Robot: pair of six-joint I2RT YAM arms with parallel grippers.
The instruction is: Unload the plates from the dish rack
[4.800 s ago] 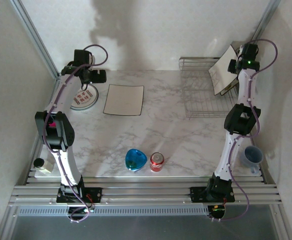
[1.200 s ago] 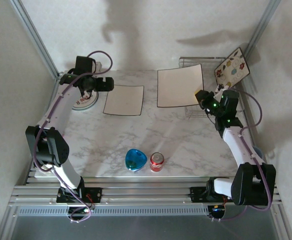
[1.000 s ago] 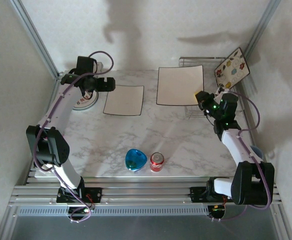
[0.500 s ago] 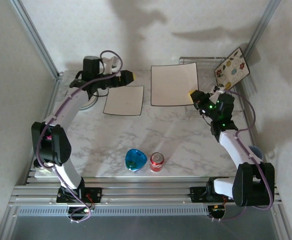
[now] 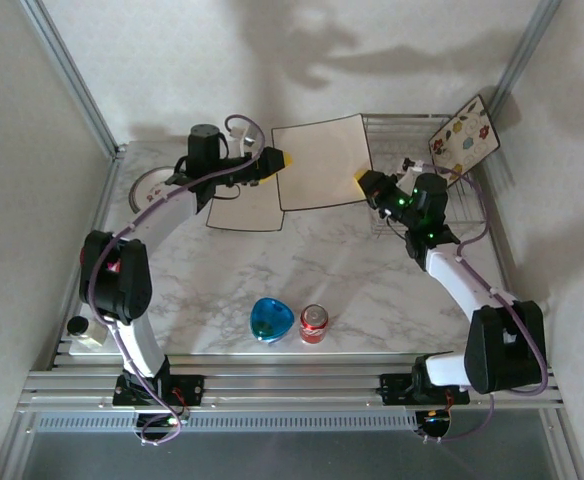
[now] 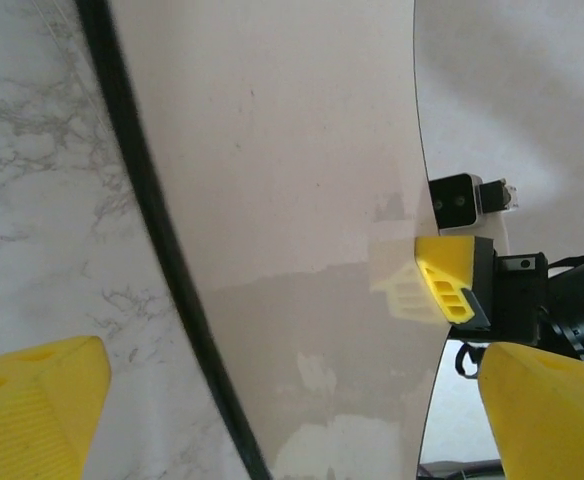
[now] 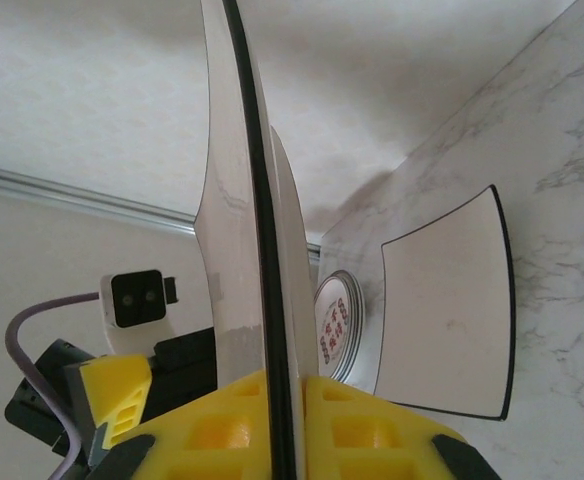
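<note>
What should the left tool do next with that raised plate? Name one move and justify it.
Probably shut the left tool on the square plate: it is open with the plate's dark-rimmed edge between its fingers, while the right tool clamps the opposite edge, holding the plate off the table.

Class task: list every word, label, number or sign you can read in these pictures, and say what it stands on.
No text can be read.
Red can: label too small.
Round plate: red marks too blurred.
</note>
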